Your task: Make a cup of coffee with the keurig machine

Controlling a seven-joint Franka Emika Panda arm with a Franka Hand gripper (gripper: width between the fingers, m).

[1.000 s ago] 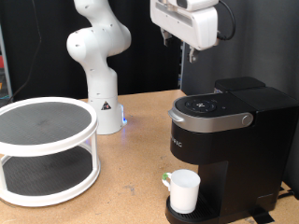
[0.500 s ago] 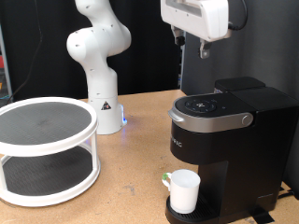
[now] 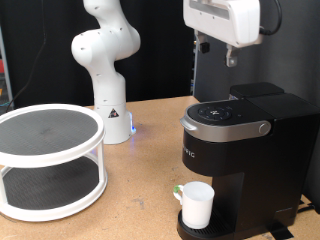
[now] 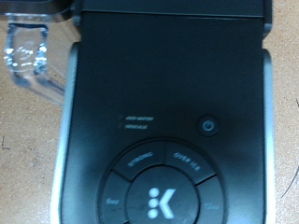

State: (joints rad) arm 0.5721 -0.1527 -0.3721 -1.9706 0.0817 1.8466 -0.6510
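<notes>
I see my gripper (image 3: 216, 54) hanging empty above the keurig machine (image 3: 240, 150), whether spread I cannot tell, lid closed, while the cup (image 3: 196, 203) sits under its spout, placed to catch the brew.

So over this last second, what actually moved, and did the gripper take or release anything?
The gripper drifted toward the exterior view's right, staying high above the keurig machine. It took hold of nothing and let go of nothing. The cup stayed on the machine's tray, the lid stayed down, and the white two-tier stand and second arm did not shift.
</notes>
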